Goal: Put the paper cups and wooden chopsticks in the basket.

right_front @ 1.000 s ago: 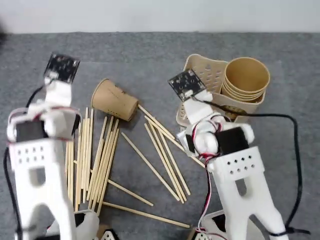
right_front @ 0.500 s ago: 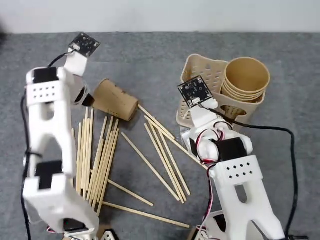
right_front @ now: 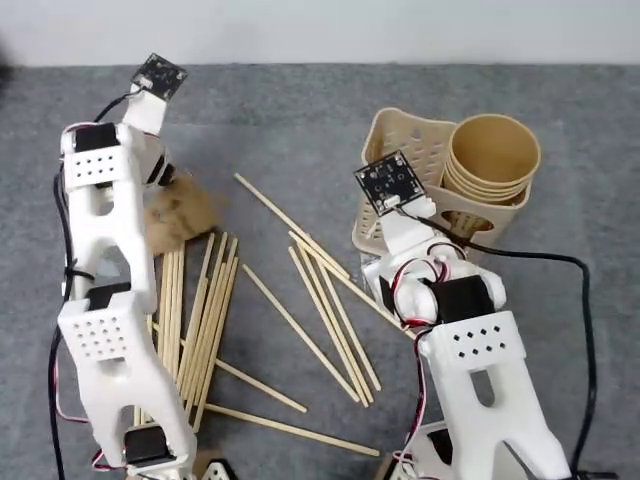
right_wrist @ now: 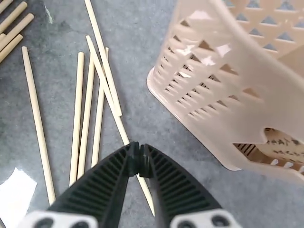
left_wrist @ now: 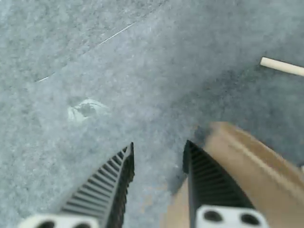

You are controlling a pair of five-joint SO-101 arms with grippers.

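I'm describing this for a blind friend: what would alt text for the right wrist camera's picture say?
The right tool, black, ridged and shut, points down at a grey mat over one of several wooden chopsticks lying loose there. Close beside them stands a beige plastic basket with a latticed wall.

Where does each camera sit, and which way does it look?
High view: fixed above the grey-covered table, looking down on the white left arm, white right arm, beige plastic basket and wooden chopsticks.
Left wrist view: on the left wrist, looking down past open black left fingers at the tipped brown paper cup.
Right wrist view: on the right wrist, looking down past shut black right fingers at chopsticks and basket.
Shared: high and right wrist show the basket; high and left wrist the cup.
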